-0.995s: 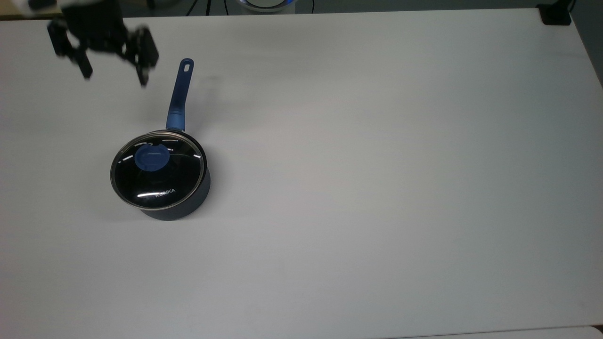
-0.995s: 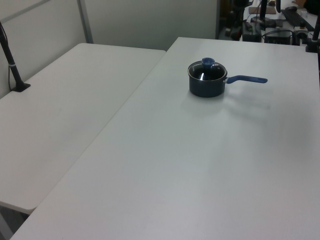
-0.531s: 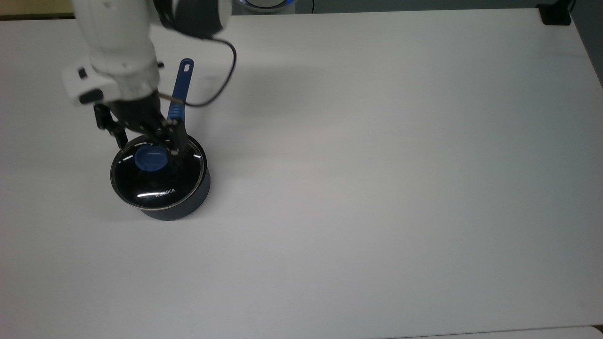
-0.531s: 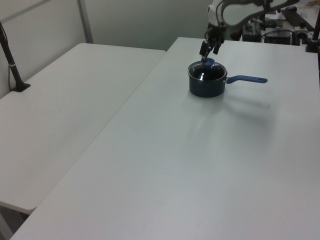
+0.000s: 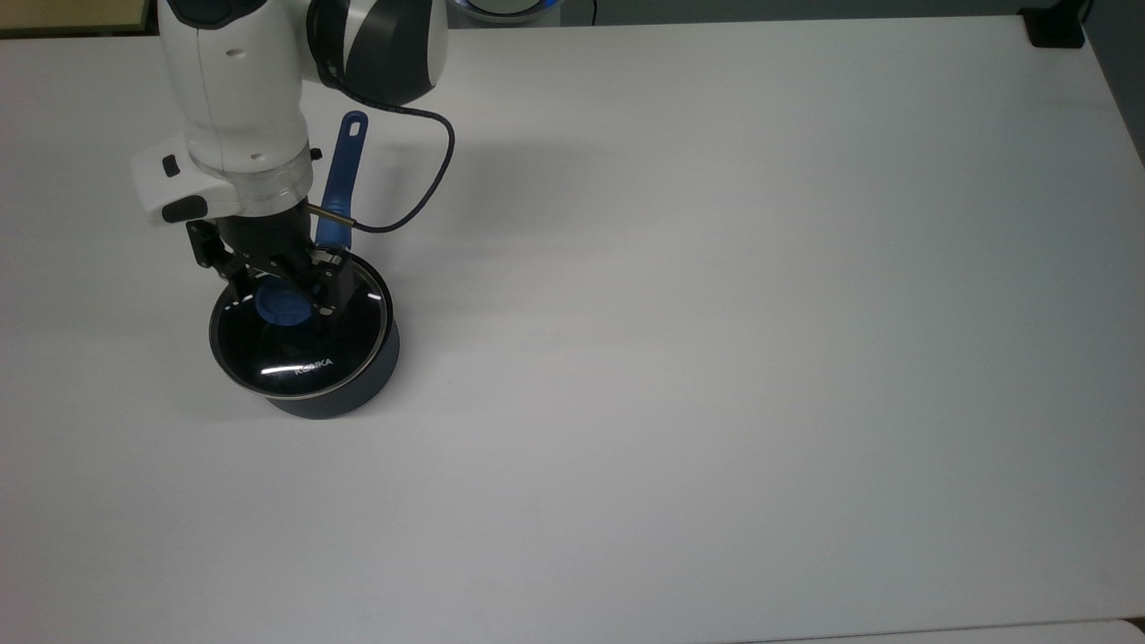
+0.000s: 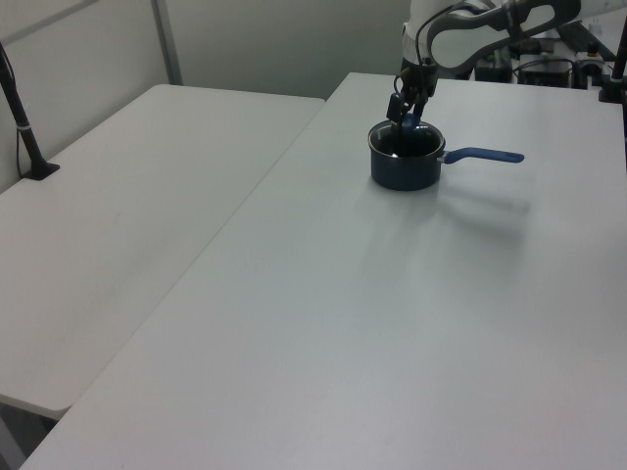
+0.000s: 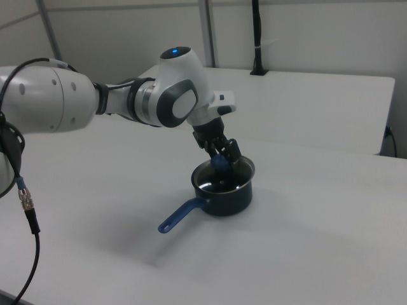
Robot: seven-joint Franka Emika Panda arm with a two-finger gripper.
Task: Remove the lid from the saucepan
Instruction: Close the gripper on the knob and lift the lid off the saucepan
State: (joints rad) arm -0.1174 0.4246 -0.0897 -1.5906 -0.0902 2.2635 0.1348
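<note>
Now claw spread astride lid knob, saucepan handle pointing toward top view's top edge

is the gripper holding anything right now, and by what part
The gripper straddles the blue knob of the lid, which sits on the saucepan. Whether it grips the knob cannot be told.
</note>
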